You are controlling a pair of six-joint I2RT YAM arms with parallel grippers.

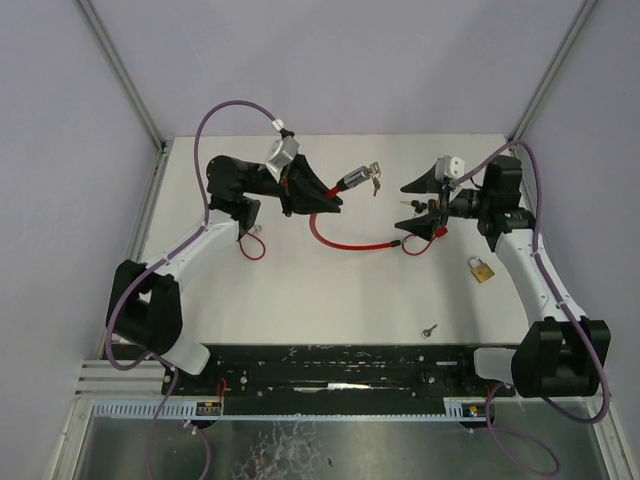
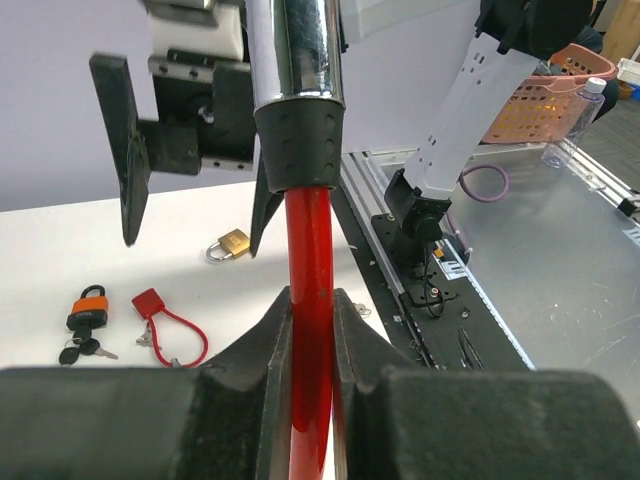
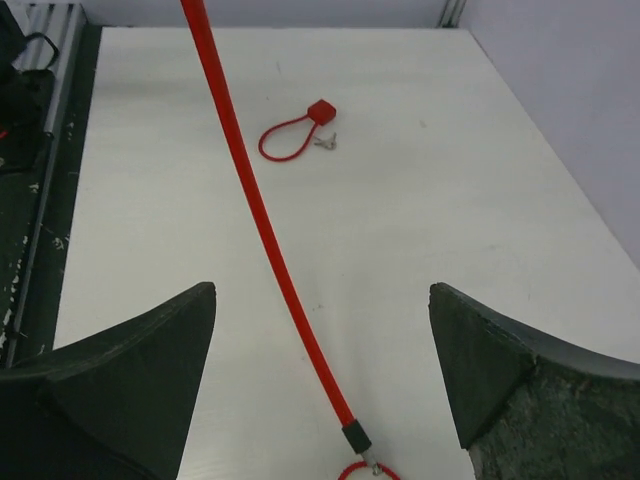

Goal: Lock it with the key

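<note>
Red cable lock (image 1: 345, 243) mid-table (image 1: 300, 295): chrome cylinder (image 1: 352, 180) lifted, keys (image 1: 375, 178) at its right end, cable curving down and right along table. Left gripper (image 2: 311, 330) clenched on red cable just below cylinder's black collar. Right gripper (image 3: 320, 370) spread wide, holding nothing, above cable's right end. Brass padlock (image 1: 482, 269) on table beside right arm. Loose key (image 1: 429, 329) near front edge. Small red lock (image 1: 252, 243) beside left arm.

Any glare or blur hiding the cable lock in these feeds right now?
Left wrist: highlight streaks on the chrome lock barrel, left fingers soft, red cable sharp. Right wrist: table bright but not blown out, cable crisp, right fingers dark. Top external: even light, faint shadows only.
</note>
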